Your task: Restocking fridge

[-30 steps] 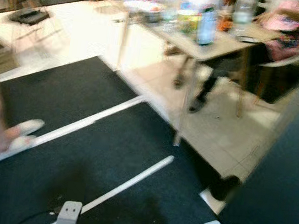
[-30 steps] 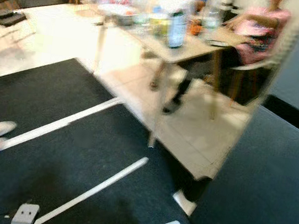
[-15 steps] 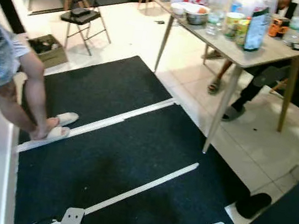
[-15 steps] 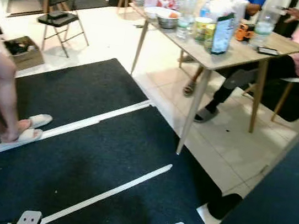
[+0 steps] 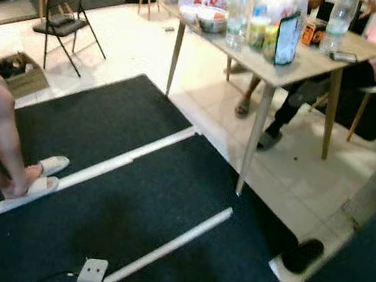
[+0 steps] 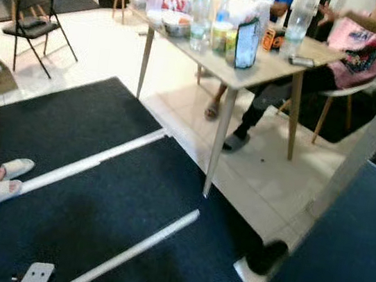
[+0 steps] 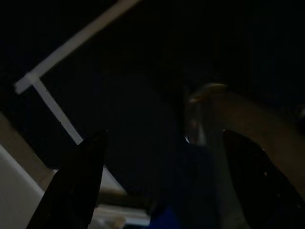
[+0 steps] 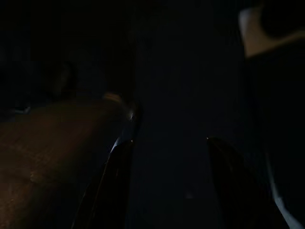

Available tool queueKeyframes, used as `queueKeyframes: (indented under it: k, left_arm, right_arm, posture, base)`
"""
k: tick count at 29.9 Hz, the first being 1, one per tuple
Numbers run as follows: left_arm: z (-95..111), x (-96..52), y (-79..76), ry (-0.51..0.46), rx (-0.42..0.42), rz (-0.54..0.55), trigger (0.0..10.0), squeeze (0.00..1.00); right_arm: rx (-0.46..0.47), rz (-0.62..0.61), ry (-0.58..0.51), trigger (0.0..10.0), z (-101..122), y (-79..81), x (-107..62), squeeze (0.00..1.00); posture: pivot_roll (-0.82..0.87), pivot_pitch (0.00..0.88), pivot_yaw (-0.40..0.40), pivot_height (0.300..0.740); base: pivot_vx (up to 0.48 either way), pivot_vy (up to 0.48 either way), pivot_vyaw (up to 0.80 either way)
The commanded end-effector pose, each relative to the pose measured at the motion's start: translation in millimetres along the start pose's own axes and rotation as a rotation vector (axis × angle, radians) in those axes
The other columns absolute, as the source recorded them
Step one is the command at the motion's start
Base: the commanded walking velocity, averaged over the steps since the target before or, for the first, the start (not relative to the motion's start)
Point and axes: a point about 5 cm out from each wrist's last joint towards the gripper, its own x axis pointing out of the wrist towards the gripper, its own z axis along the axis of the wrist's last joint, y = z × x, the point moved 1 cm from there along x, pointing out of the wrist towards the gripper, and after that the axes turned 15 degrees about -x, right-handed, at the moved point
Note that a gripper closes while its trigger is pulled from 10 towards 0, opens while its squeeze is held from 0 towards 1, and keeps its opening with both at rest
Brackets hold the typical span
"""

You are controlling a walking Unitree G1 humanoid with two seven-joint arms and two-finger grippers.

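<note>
Both arms hang idle over the black floor mat (image 5: pixel 129 210), left gripper (image 7: pixel 162 181) and right gripper (image 8: pixel 167 181) seemingly spread apart and empty in the dark, while clear plastic bottles (image 5: pixel 237 15) crowd the light wooden table (image 5: pixel 290 61).

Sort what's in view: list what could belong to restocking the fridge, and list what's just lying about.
Likely for the job:
- bottles on the table
- tin can
- dark packet
- bowl

Just lying about:
- folding chair
- cardboard box
- black slipper
- phone
- white floor tape
</note>
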Motion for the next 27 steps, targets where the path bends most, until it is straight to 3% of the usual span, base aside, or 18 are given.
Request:
queueKeyframes:
  k: [1, 16, 23, 27]
  left_arm:
    - [-4.0, -2.1, 7.4, 0.014, 0.007, 0.020, 10.0, 0.00]
    - [-4.8, -1.8, 6.1, 0.019, 0.010, 0.014, 10.0, 0.00]
    - [-4.5, -1.7, 5.7, 0.018, 0.006, 0.012, 10.0, 0.00]
    - [-4.4, -1.6, 5.3, 0.017, 0.005, 0.009, 10.0, 0.00]
  right_arm:
    - [0.000, 0.018, -0.046, 10.0, 13.5, 7.4, 1.9, 0.00]
    - [0.004, 0.012, -0.039, 10.0, 12.2, 6.1, 1.7, 0.00]
    - [0.010, 0.012, -0.042, 10.0, 12.4, 5.8, 1.7, 0.00]
    - [0.010, 0.008, -0.045, 10.0, 12.6, 5.0, 1.5, 0.00]
  posture:
    - [-0.02, 0.000, 0.075, 0.740]
    - [-0.02, 0.000, 0.074, 0.740]
    - [-0.01, 0.000, 0.072, 0.740]
    - [-0.01, 0.000, 0.070, 0.740]
  base:
    - [0.480, 0.000, 0.00]
    - [0.480, 0.000, 0.00]
    - [0.480, 0.000, -0.74]
    - [0.480, 0.000, 0.00]
